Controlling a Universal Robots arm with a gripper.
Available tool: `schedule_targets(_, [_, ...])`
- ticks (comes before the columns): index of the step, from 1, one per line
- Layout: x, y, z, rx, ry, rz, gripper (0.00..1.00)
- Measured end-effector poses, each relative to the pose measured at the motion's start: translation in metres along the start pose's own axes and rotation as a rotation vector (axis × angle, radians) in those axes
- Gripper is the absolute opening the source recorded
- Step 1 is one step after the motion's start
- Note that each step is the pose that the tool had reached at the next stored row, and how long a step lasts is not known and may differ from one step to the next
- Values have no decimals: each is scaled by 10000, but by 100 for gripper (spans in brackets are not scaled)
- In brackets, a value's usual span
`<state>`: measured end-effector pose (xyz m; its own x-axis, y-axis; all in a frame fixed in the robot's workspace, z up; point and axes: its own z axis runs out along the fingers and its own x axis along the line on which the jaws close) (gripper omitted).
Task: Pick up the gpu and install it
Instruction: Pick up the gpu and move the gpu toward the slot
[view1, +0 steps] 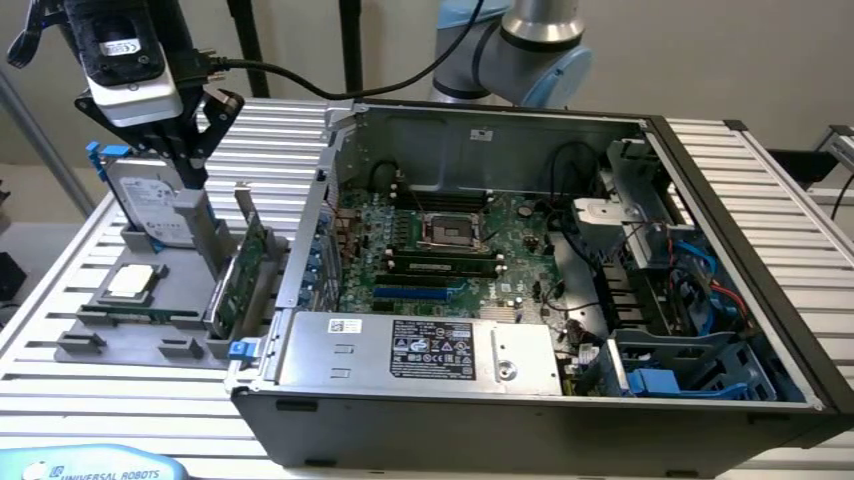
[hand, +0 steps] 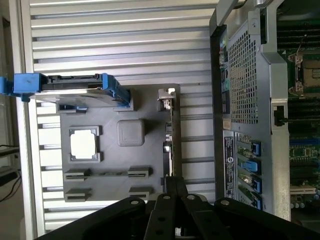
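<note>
The gpu (view1: 238, 275) stands on its long edge in the grey holder (view1: 134, 345), green board showing and silver bracket at the top. In the wrist view the gpu (hand: 173, 140) is a thin edge-on strip on the holder (hand: 115, 162). My gripper (view1: 196, 180) hangs above the holder between the hard drive and the gpu, fingers pointing down, drawn together and holding nothing. Seen from the wrist, the gripper (hand: 172, 185) lines up with the card's near end, some way above it.
A silver hard drive with blue rails (view1: 150, 205) (hand: 70, 86) stands in the holder beside the gpu. A processor chip (view1: 134, 282) (hand: 84, 145) lies flat there. The open computer case (view1: 534, 400) with its motherboard (view1: 441, 240) sits at the exterior view's right.
</note>
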<state>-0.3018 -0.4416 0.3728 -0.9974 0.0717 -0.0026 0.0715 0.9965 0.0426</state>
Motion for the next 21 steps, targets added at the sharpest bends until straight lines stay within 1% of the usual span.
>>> schedule_targets(5, [0,0,0,0,0,0,11])
schedule_targets(6, [0,0,0,0,0,0,12])
schedule_targets(7, [0,0,0,0,0,0,18])
schedule_targets(8, [0,0,0,0,0,0,18])
schedule_targets(9, [0,0,0,1,1,0,24])
schedule_targets(10, [0,0,2,2,2,0,24])
schedule_targets(11, [1,-1,8,0,0,0,36])
schedule_targets(12, [3,0,21,0,0,14,36])
schedule_targets(14, [11,1,57,9,-3,64,47])
schedule_targets(16, [20,3,93,12,-7,138,47])
schedule_targets(17, [25,4,111,14,-8,177,54])
schedule_targets(21, [38,4,183,26,-18,279,54])
